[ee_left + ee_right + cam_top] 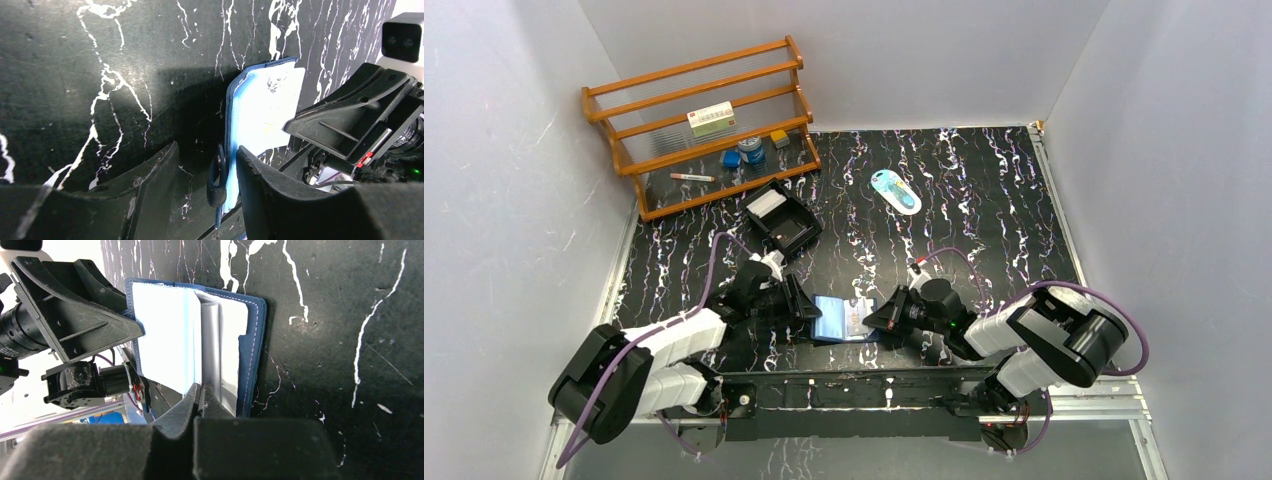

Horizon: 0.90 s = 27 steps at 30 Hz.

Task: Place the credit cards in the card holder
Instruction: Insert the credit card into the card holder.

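The navy card holder (832, 318) lies open near the front edge, its light blue pockets facing up, between my two grippers. My left gripper (807, 312) is open. In the left wrist view its fingers (207, 150) straddle the holder's left flap (260, 105) and snap strap (218, 175), and the right finger touches the flap. My right gripper (876, 320) is shut. In the right wrist view it (201, 387) pinches the near edge of a grey-white credit card (211, 340) that stands in the holder's (255, 340) right pocket. No other cards are in view.
A black open tray (782, 222) stands behind the left gripper. A wooden rack (694, 120) at the back left holds a white-and-green box (711, 119) and small items. An oval blue-white packet (895, 190) lies mid-table. White walls close three sides.
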{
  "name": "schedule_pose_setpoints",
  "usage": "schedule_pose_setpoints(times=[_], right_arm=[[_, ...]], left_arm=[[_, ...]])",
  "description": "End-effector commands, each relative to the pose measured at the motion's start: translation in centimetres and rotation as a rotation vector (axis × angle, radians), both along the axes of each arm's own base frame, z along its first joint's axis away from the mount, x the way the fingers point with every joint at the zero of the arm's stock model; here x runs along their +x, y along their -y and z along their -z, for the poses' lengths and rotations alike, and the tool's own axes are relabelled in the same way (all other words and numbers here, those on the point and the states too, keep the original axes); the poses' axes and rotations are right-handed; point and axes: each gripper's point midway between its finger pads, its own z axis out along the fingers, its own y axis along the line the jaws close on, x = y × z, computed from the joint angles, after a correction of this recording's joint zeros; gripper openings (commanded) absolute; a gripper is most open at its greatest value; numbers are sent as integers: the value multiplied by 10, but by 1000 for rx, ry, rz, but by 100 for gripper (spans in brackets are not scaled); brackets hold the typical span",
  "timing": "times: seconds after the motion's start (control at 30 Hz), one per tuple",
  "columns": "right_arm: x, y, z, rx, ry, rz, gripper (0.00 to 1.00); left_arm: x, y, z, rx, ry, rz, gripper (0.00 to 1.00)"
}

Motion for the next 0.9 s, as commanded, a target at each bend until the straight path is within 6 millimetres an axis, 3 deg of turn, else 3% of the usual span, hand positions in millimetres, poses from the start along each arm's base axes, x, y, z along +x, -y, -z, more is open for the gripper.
schedule_pose_setpoints(times=[0.0,0.1,0.23,0.33,0.57,0.87], right_arm=[[1,4,3,-1,7,10,0],[1,7,5,-8,4,15,0],[2,7,5,-13,7,15,0],[2,5,2,-1,12,8,0],[1,-7,-18,80,23,-30,0],[-2,-12,-25,134,13,-46,0]], left_arm=[[-22,-34,32,160,-98,-61,46],[-20,-35,28,159,-81,-72,38],[-19,-33,26,145,-73,-66,13],[-21,-31,31,140,-83,-50,0],[-25,-22,42,109,-124,-14,0],[-26,-24,42,108,-124,-20,0]])
